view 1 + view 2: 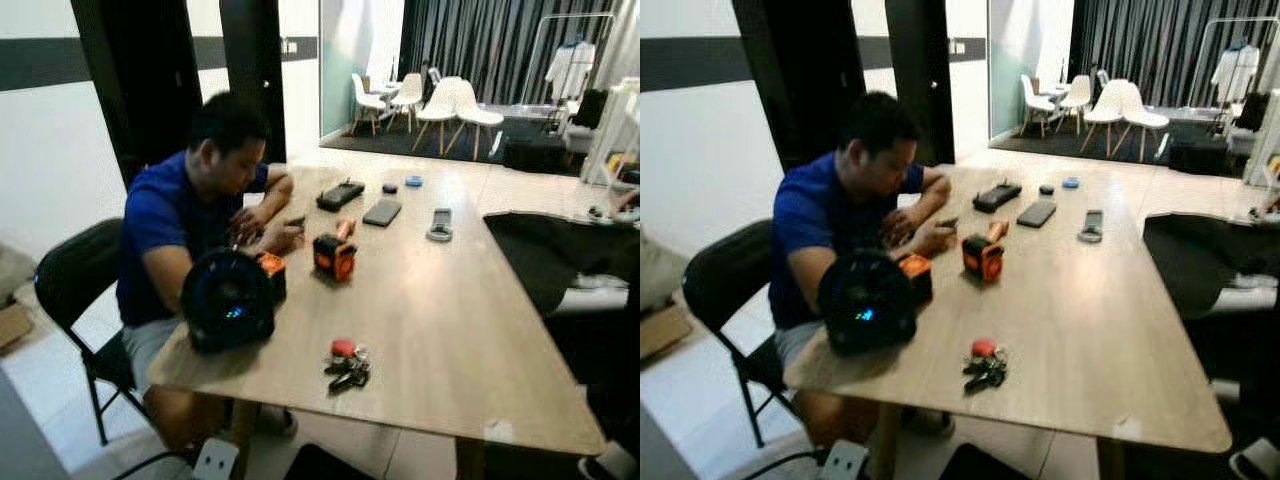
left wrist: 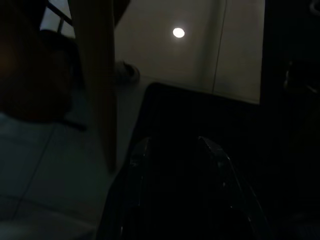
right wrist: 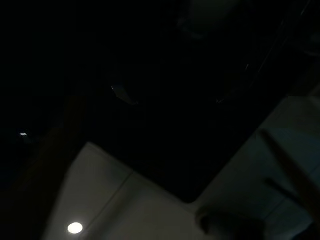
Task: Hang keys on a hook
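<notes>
While the keys (image 1: 347, 365) lie near the table (image 1: 470, 340) front edge (red fob uppermost), approach squarely; left gripper (image 2: 175, 170) fingers stand apart, right gripper's state cannot be told.

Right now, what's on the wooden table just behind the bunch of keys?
Behind the keys on the table stands an orange and black device, with a dark phone farther back. The round black helmet-like thing hides the table behind it.

Home: wooden dining table (image 1: 450, 300), white chairs (image 1: 455, 105), curtains (image 1: 480, 40).
</notes>
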Robot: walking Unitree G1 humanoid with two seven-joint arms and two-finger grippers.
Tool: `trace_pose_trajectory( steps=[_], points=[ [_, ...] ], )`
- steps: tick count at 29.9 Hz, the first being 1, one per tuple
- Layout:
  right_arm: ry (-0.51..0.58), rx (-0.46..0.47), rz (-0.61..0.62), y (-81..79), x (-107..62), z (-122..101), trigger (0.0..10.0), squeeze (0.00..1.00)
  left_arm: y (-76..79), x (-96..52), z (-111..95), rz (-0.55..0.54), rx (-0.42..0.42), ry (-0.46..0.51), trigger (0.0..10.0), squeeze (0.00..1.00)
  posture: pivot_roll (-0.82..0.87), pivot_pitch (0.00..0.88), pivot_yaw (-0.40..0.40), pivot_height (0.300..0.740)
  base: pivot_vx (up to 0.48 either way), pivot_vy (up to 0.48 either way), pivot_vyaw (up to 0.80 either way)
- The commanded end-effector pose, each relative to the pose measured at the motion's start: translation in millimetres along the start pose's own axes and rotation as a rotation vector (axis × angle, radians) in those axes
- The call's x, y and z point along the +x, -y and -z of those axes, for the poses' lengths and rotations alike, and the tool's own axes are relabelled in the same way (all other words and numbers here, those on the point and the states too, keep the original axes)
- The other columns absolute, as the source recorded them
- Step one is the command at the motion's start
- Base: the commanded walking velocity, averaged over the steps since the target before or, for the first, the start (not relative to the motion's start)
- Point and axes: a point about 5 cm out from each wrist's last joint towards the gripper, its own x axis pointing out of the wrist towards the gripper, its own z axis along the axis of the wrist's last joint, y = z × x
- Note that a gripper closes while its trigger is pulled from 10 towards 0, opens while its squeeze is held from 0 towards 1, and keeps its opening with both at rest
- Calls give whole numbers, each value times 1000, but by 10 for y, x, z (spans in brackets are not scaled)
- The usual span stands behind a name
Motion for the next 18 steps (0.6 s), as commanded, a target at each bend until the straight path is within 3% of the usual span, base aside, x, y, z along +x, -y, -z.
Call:
trace_pose_trajectory(
  steps=[1,18],
  points=[
    [-20,10,-12,-68,-13,60,10000,0,-31,-25,45,-11,-4,-21,10000,0,39,4,40,740,0,-337,0],
    [-27,25,-1,-79,-26,91,10000,0,-49,-22,48,8,15,-47,10000,0,40,7,54,740,0,-20,0]
  ],
)
